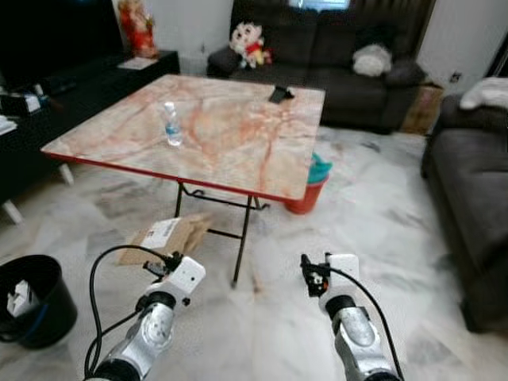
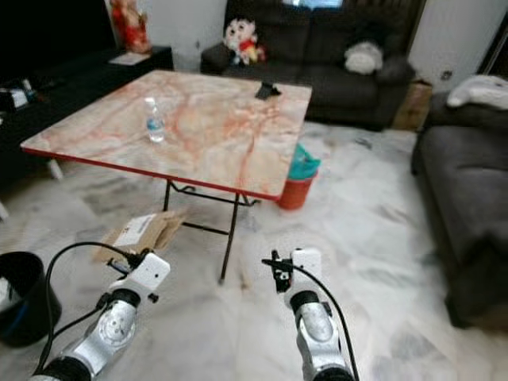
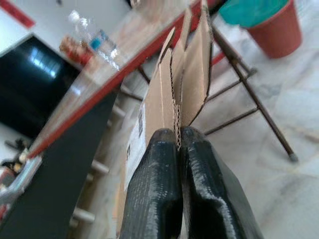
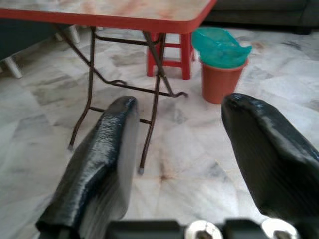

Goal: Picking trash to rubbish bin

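the left gripper (image 3: pixel 178 164) is clamped on the cardboard (image 1: pixel 167 236), which juts forward toward the table (image 1: pixel 238 159). the bin (image 1: pixel 32 298) sits left of this gripper, nearer it than the wide-spread, empty right gripper (image 4: pixel 177 149).

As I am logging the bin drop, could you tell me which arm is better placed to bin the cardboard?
Left. The left gripper is shut on the cardboard, and the black bin stands on that side; the right gripper is open.
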{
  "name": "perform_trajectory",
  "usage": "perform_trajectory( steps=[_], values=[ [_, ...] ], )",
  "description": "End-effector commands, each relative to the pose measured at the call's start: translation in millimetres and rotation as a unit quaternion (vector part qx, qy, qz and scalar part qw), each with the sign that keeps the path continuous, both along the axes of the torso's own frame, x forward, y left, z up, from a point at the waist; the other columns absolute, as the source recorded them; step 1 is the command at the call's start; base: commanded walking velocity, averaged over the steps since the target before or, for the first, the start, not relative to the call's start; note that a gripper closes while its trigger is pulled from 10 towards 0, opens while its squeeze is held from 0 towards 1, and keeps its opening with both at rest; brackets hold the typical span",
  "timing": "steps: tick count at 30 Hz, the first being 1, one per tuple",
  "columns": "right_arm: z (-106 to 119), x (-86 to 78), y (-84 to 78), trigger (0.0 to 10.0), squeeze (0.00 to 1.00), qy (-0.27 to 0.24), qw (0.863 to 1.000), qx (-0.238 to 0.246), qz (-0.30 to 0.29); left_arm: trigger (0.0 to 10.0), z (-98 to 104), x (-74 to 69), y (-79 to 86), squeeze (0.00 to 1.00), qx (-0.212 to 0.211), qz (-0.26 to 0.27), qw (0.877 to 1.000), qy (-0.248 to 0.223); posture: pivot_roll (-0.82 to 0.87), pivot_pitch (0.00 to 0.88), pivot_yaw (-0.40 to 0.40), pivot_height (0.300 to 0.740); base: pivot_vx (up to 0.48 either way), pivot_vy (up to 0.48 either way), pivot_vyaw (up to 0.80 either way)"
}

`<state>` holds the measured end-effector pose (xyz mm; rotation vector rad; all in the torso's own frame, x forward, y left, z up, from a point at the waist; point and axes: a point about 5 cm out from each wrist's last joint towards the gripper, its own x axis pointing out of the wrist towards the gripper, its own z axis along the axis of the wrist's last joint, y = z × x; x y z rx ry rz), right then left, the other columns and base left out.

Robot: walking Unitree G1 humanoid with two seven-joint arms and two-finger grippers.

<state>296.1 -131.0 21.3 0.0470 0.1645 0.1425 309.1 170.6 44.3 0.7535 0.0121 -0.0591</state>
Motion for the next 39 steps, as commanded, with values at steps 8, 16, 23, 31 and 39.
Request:
perform_trajectory(
  steps=[8,16,23,31,39],
  values=[
    [-20.3,-12.0,-10.4,10.0,0.00,0.064,0.998,-0.011,-0.017,10.0,-22.9,-9.0,12.4,0.00,-0.044,0.044,0.994,0.090,0.11,0.000,-0.037,0.740,-0.068,0.000,0.00],
    [-50.0,-37.6,-23.7,10.0,0.00,0.158,0.987,0.005,-0.043,10.0,-53.5,-33.9,36.0,0.00,-0.127,0.120,0.966,0.191,0.11,0.000,-0.045,0.740,0.000,0.000,0.00],
    [-85.2,-79.9,-33.2,10.0,0.00,0.279,0.959,-0.018,-0.047,10.0,-90.1,-79.4,56.2,0.00,-0.166,0.201,0.922,0.286,0.10,0.000,-0.052,0.740,0.000,0.000,0.00],
    [-108.5,-119.7,-36.6,10.0,0.00,0.364,0.930,-0.028,-0.049,10.0,-118.9,-130.3,69.7,0.00,-0.192,0.289,0.865,0.362,0.10,0.000,-0.051,0.740,0.062,0.000,0.00],
    [-113.6,-131.5,-38.2,10.0,0.00,0.381,0.923,-0.031,-0.046,10.0,-124.3,-142.3,71.2,0.00,-0.189,0.296,0.856,0.380,0.10,0.000,-0.053,0.740,0.326,0.000,0.19]
  ],
)
